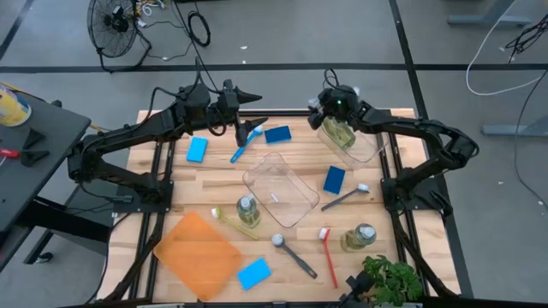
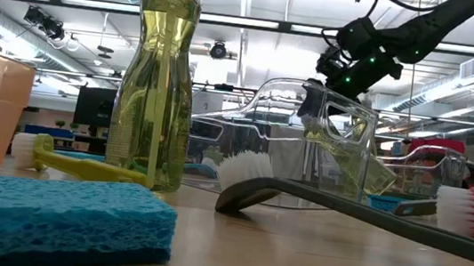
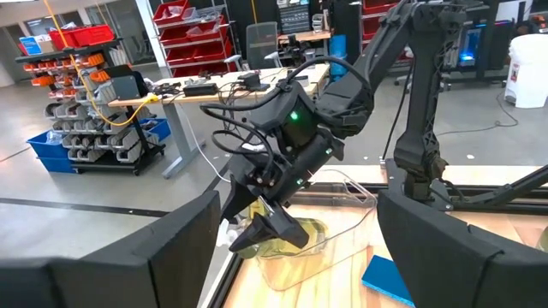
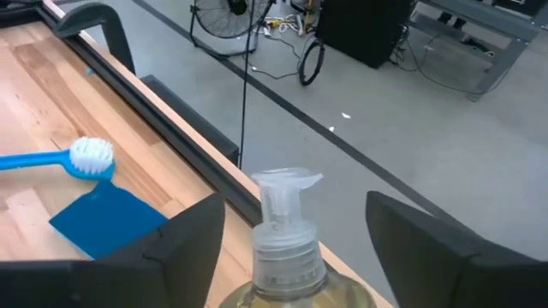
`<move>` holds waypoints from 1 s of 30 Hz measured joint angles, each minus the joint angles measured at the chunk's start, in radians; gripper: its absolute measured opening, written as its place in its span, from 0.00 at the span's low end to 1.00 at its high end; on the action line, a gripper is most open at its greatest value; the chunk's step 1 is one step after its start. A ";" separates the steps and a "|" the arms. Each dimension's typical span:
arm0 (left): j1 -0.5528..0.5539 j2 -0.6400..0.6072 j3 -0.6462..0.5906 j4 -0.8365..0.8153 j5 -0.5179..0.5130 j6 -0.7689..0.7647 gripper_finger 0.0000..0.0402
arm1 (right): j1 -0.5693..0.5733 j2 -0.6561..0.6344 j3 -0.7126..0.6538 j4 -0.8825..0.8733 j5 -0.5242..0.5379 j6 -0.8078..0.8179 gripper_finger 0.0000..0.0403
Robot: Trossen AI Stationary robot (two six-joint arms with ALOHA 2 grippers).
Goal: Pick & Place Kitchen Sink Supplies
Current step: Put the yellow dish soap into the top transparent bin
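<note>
A soap bottle (image 1: 336, 131) lies tilted inside a clear tub (image 1: 351, 141) in the upper right of the high view, and the right gripper (image 1: 328, 118) hangs over it. In the right wrist view the pump cap (image 4: 284, 224) stands between the two dark fingers (image 4: 181, 243) with air on both sides, so the jaws are spread and not gripping. Probably the gripper lines up on the neck because the tub walls crowd the bottle's body. The low view shows the bottle leaning in the tub (image 2: 335, 140), right of centre.

The left gripper (image 1: 244, 130) waits upper centre, jaws wide, above the blue brush (image 1: 243, 145) and near two blue sponges (image 1: 277, 133).

Other supplies lie scattered: a second soap bottle (image 1: 247, 210) by the middle tub (image 1: 281, 188), a third (image 1: 360, 237) lower right, a red brush (image 1: 328, 251), grey brushes (image 1: 346, 197), and a sponge (image 1: 254, 273) beside the orange tray (image 1: 199, 254).

The bottle's lower half is cut off in the right wrist view, and the tub's glare blurs how it rests. A plant (image 1: 390, 281) covers the bottom-right corner.
</note>
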 joint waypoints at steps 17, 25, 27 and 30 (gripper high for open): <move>0.000 0.000 0.000 0.003 0.000 0.000 0.80 | -0.023 -0.002 0.002 -0.021 -0.068 -0.004 0.50; 0.000 0.000 0.000 0.003 0.000 0.000 0.80 | -0.023 -0.002 0.001 -0.024 -0.101 -0.003 0.31; 0.000 0.000 0.000 0.003 0.000 0.001 0.80 | -0.023 -0.002 0.001 -0.021 -0.105 0.003 0.24; 0.000 0.000 0.000 0.003 0.000 0.001 0.80 | -0.024 -0.002 -0.001 -0.025 -0.106 0.014 0.14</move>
